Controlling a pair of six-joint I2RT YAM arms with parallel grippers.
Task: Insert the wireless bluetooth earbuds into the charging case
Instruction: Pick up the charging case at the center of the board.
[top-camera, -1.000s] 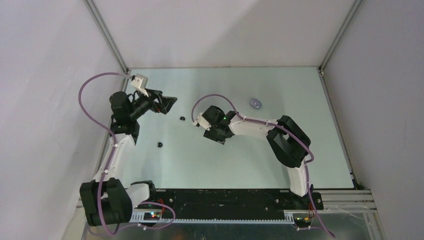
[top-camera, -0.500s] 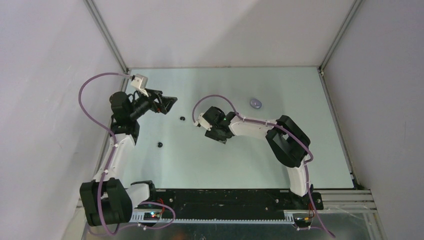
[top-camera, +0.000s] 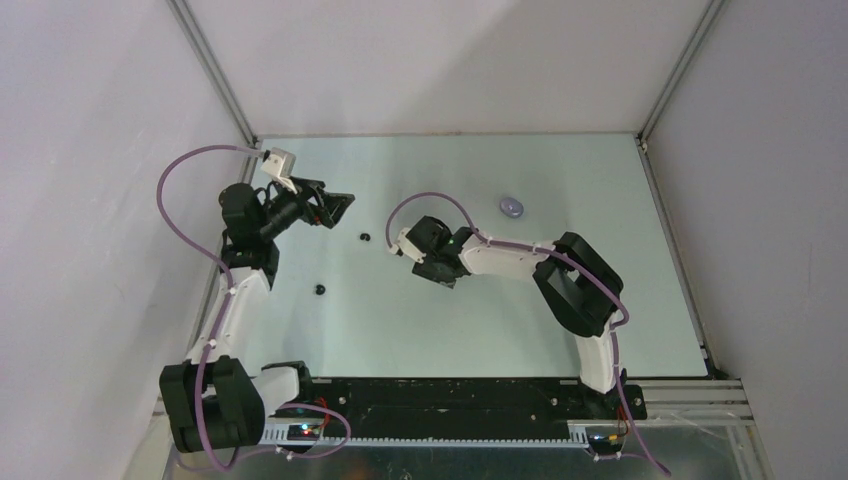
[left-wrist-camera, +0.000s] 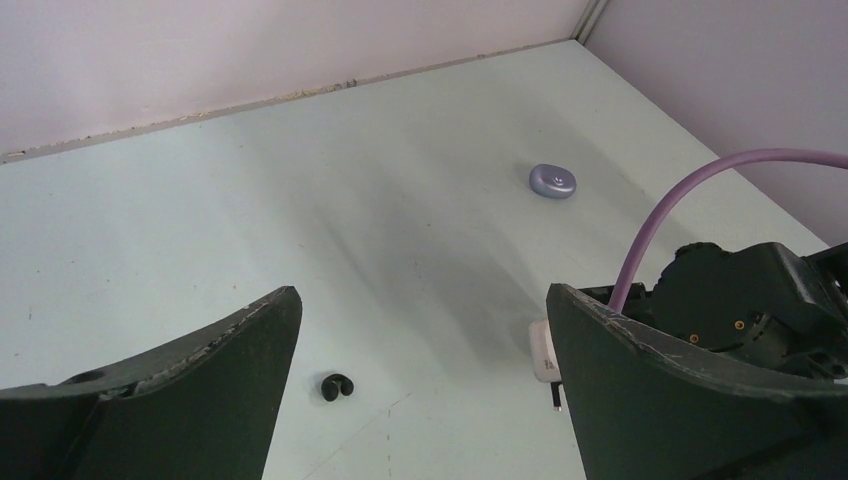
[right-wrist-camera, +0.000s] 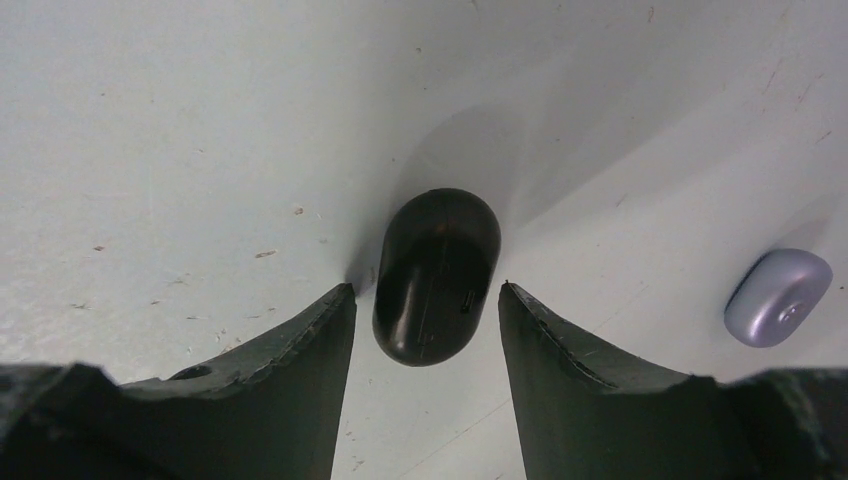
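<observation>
Right pincer (right-wrist-camera: 425, 292) flanks a glossy, black, pebble-shaped charging case (right-wrist-camera: 437, 275).

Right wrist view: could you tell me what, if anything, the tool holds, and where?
Nothing: the right tool stands open astride the black case, not gripping it.

Left arm (top-camera: 235, 300): we log it rising along the left edge of the table, wrist bent toward the middle.
Left gripper (left-wrist-camera: 422, 300): held above the surface, fingers spread wide.
Right arm (top-camera: 575, 290): elbow folded toward the right edge, forearm reaching left to mid-table.
Right gripper (right-wrist-camera: 422, 292): we note it pointed down, low, fingers parted.
</observation>
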